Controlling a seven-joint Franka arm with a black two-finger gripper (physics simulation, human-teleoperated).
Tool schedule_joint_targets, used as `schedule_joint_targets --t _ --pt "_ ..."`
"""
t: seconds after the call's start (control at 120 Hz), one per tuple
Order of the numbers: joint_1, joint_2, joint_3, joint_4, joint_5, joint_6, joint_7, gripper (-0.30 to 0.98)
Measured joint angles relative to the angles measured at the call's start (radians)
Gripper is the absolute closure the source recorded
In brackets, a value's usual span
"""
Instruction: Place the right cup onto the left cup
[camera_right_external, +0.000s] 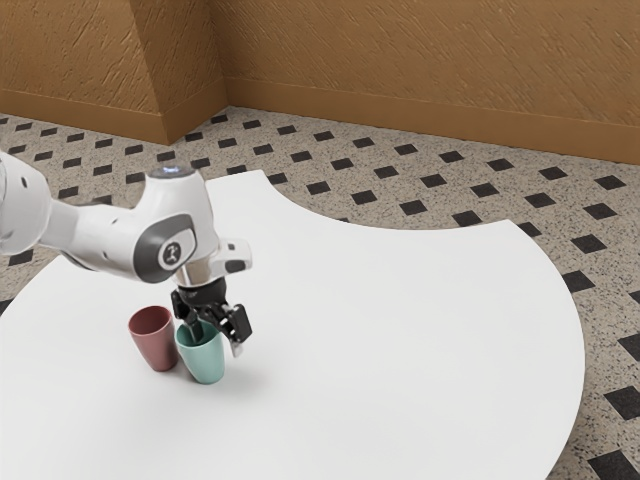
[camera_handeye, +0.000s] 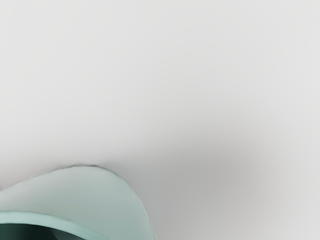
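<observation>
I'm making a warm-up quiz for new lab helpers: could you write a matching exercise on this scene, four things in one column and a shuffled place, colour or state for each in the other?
Column 1
1. Red cup
2. Floor
3. Teal cup
4. Table

Column 2
A. Has the gripper at its rim
B. Plain white
C. The cup nearer the exterior view's left
D. Speckled, with dark diamonds

Right pairs: 1-C, 2-D, 3-A, 4-B

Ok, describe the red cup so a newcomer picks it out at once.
On the white table, find the black hand, low at the teal cup. The red cup stands beside that one, toward the exterior view's left; its dull red colour sets it apart.
</observation>
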Motion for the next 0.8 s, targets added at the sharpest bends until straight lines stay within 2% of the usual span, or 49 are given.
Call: schedule_joint_targets --t 0.042,0.292,0.383,0.567,0.8 --pt "0.001 0.005 0.0 0.0 0.0 0.008 -0.001 0.03" --pt "-0.019 -0.006 0.0 -0.009 -0.001 0.031 -0.004 0.49" --pt "-0.017 -0.007 0.0 -0.01 -0.001 0.03 -0.004 0.62" --pt "-0.014 -0.008 0.006 -0.01 0.002 0.029 -0.007 0.73" --pt "-0.015 -0.044 0.007 -0.011 0.009 0.018 -0.018 0.78"
